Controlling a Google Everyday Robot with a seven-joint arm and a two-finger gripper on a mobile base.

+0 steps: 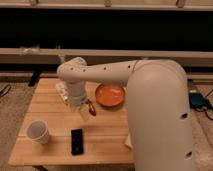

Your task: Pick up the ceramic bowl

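The ceramic bowl (110,94) is round, shallow and glossy orange. It sits on the wooden table (52,122) toward the back right, next to the arm. My gripper (86,112) hangs from the white arm's wrist over the middle of the table, left of and in front of the bowl, apart from it. A small red oblong object (92,108) lies right by the gripper.
A white paper cup (39,132) stands at the front left of the table. A black phone-like slab (77,141) lies at the front middle. My large white arm (157,110) covers the table's right side. A low rail runs behind the table.
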